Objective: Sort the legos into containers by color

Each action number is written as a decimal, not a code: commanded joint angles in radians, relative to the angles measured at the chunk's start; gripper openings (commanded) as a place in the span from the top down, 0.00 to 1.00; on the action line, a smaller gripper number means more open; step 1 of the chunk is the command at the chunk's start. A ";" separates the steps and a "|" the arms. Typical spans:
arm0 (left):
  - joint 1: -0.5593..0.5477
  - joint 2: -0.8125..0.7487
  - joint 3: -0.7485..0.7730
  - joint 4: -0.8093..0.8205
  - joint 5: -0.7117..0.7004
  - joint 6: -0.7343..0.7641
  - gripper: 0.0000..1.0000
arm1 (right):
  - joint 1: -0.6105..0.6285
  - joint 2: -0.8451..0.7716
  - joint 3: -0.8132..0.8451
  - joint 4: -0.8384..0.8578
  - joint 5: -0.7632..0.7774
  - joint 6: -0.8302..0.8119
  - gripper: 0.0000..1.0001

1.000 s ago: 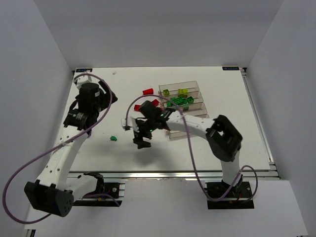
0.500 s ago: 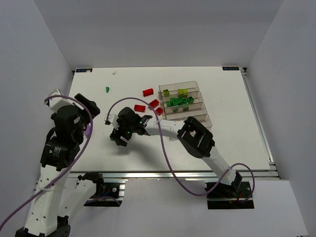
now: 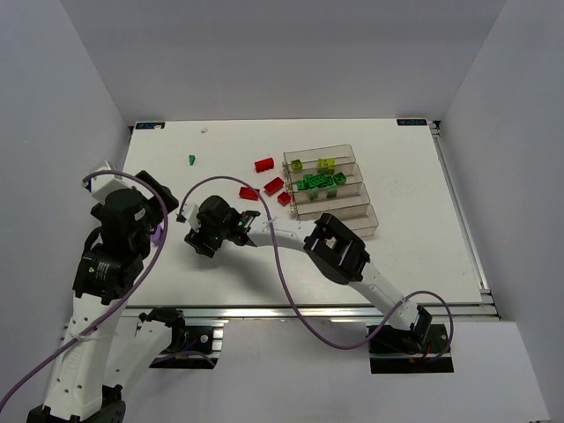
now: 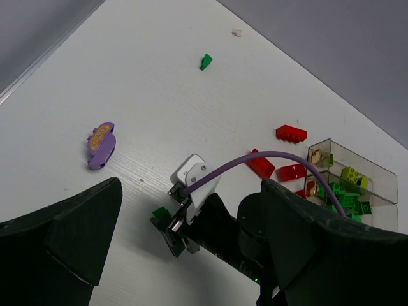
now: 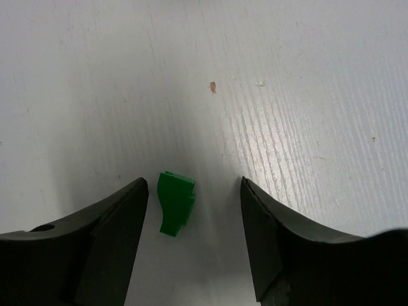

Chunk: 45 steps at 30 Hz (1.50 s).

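Table (image 3: 423, 256): white, all work on it.
Right gripper (image 5: 194, 188): low over table at 8 o'clock from trays (image 3: 352, 209), fingers apart, not clamped.
Left gripper (image 4: 188, 191): high at table's 9 o'clock, fingers wide apart.
Red legos (image 3: 263, 165): loose at trays' 9 o'clock.
Purple lego (image 4: 101, 145): loose near left arm.
Green lego (image 5: 176, 204): flat on table between right fingers.

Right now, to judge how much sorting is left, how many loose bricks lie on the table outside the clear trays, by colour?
Small red plastic studded bricks: 4
Small green plastic studded bricks: 2
Small purple plastic brick: 1
Total: 7
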 commanded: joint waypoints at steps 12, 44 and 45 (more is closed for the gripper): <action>0.006 0.019 -0.052 0.085 0.006 0.004 0.25 | -0.009 -0.133 -0.100 -0.027 -0.128 -0.084 0.85; 0.005 0.374 -0.225 0.567 0.363 -0.145 0.75 | -0.841 -0.586 -0.399 -0.313 -0.240 -0.279 1.00; 0.005 0.378 -0.225 0.565 0.368 -0.146 0.71 | -0.865 -0.571 -0.387 -0.320 -0.240 -0.279 1.00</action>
